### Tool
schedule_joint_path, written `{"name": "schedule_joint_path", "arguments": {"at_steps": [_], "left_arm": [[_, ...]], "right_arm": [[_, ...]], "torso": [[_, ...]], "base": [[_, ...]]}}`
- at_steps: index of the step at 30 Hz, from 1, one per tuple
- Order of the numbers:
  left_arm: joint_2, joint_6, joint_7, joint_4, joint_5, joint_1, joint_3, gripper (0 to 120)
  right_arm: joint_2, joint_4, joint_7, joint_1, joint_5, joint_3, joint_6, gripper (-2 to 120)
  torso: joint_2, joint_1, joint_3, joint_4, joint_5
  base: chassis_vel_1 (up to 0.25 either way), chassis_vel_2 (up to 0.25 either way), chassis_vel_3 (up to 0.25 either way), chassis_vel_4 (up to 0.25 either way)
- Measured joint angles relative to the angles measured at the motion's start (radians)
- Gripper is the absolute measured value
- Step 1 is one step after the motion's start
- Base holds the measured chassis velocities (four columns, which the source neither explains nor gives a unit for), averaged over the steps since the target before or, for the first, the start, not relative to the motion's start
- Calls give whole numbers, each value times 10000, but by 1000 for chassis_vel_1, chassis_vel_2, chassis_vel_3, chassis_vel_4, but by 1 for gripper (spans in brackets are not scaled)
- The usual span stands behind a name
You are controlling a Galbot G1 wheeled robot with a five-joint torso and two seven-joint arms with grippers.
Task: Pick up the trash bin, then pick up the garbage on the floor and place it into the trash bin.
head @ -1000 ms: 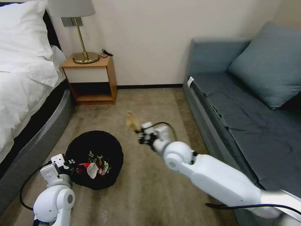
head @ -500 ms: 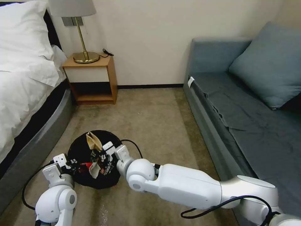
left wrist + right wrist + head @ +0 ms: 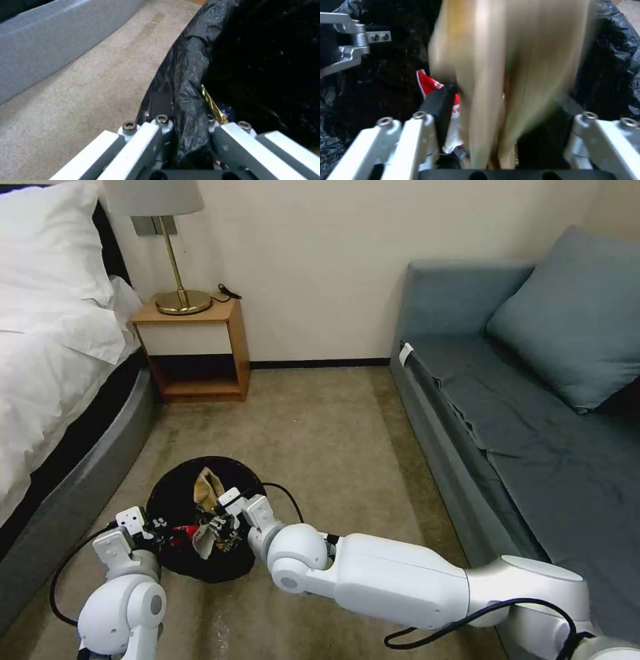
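Note:
The trash bin, round, low and lined with a crinkly black bag, stands on the carpet beside the bed. My left gripper is shut on its left rim, with the liner pinched between the fingers. My right gripper hovers over the bin's mouth, open. The tan crumpled paper bag shows as a blur between its spread fingers, tipping into the bin. Inside lie the red-and-white carton and a strip of yellow wrapper.
A bed with a grey base runs along the left. A wooden nightstand with a lamp stands at the wall. A blue-grey sofa lines the right. Bare carpet lies between them.
My right arm swung the paper bag from mid-floor over to the bin. Since half a second ago the bag has sunk lower into the bin and is tilting.

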Motion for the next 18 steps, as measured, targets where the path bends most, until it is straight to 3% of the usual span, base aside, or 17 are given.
{"name": "schedule_joint_path", "arguments": {"at_steps": [8,18], "left_arm": [[-67,4,0,2,22,-6,86,2],[-96,3,4,78,51,30,94,2]], "right_arm": [[-24,19,0,-64,-100,99,-3,96],[88,163,-101,218,-356,563,272,100]], "torso": [[0,0,0,0,0],[0,0,0,1,0]], "base": [[0,0,0,0],[0,0,0,0]]}}
